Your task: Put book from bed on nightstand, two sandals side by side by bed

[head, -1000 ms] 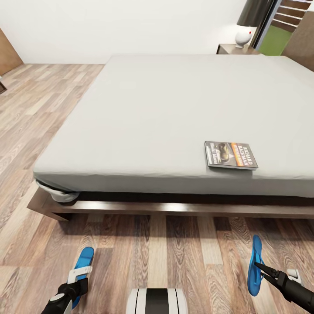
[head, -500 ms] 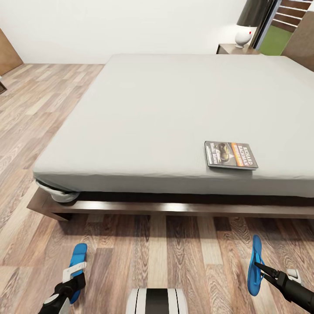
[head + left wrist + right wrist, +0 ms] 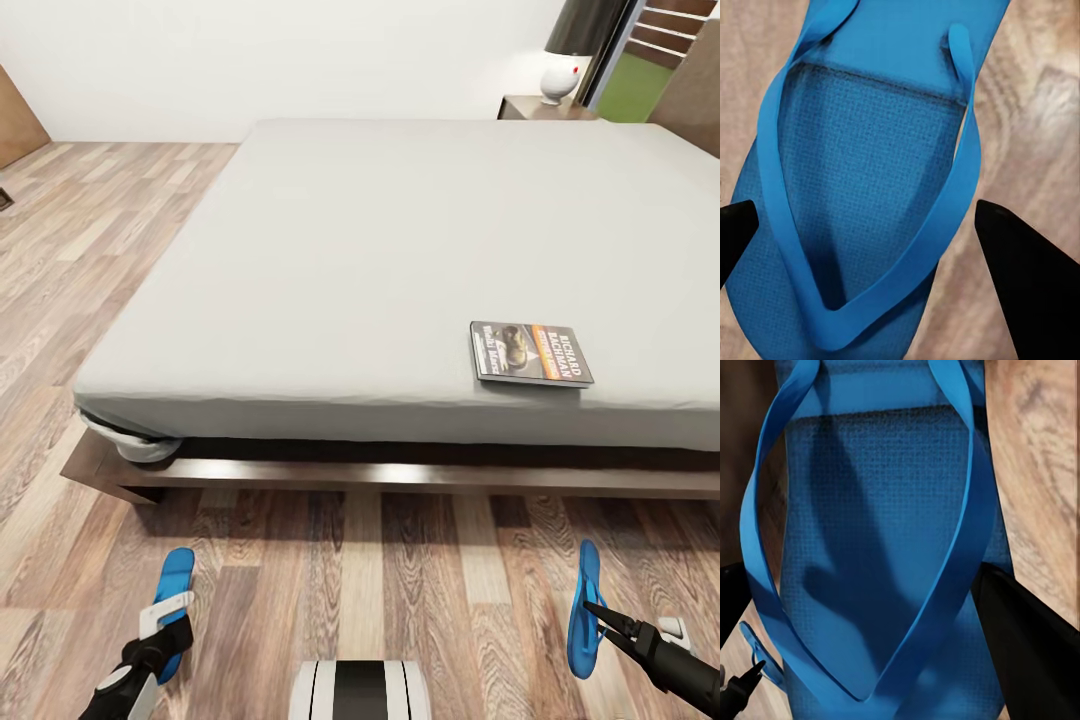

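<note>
While each set of jaws clasps one bright blue flat sandal (image 3: 172, 600) (image 3: 583, 605) above the wood-plank floor (image 3: 400, 580) near the grey-mattressed bed (image 3: 400, 250), the thin paperback book (image 3: 530, 354) waits there; loose grips could drop them askew.

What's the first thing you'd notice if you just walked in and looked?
The big grey bed takes up most of the room, with a book lying near its front edge. Held above the wood floor in front of the bed are two bright blue sandals, one at the left end effector and one at the right end effector, far apart.
</note>
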You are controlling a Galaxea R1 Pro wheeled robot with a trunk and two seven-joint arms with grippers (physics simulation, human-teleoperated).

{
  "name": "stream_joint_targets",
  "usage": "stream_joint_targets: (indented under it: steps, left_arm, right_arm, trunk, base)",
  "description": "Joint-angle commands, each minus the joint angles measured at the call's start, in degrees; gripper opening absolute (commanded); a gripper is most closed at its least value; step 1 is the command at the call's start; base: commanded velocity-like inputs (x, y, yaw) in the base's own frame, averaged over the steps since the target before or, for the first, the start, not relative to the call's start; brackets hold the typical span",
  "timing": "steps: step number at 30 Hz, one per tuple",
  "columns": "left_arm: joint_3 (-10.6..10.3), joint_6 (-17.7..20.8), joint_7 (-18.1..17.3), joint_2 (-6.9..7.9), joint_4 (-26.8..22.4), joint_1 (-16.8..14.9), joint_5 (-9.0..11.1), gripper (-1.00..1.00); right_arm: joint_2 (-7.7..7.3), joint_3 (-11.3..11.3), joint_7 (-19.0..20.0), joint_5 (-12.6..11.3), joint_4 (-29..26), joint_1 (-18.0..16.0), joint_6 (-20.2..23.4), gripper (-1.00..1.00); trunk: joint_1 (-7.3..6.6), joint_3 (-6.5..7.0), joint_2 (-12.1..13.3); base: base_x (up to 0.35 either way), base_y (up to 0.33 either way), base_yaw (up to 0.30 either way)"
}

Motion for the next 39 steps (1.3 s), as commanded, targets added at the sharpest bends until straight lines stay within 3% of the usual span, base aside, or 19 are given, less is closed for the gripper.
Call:
stream_joint_targets:
  steps: [1, 8, 16, 39]
  left_arm:
    - [0.30, -0.12, -0.27, -0.03, -0.09, -0.04, -0.24, -1.00]
    - [0.30, -0.19, -0.27, -0.10, -0.20, -0.04, -0.24, -1.00]
    - [0.30, -0.20, -0.29, -0.11, -0.20, -0.04, -0.29, -1.00]
    - [0.21, -0.15, -0.27, -0.07, -0.23, -0.04, -0.41, -1.00]
  right_arm:
    - [0.00, -0.10, 0.00, -0.21, 0.02, -0.03, 0.42, -1.00]
    - [0.00, -0.11, 0.00, -0.21, 0.02, -0.03, 0.42, -1.00]
    - [0.00, -0.10, 0.00, -0.21, 0.02, -0.03, 0.42, -1.00]
    - [0.03, -0.10, 0.00, -0.21, 0.01, -0.03, 0.42, -1.00]
  trunk:
    - [0.01, -0.26, -0.03]
    - [0.01, -0.26, -0.03]
    - [0.22, -2.03, -0.13]
    - [0.22, -2.03, -0.13]
  base:
    - [0.000, 0.000, 0.000]
    - [0.000, 0.000, 0.000]
    - [0.000, 0.000, 0.000]
    - [0.055, 0.006, 0.000]
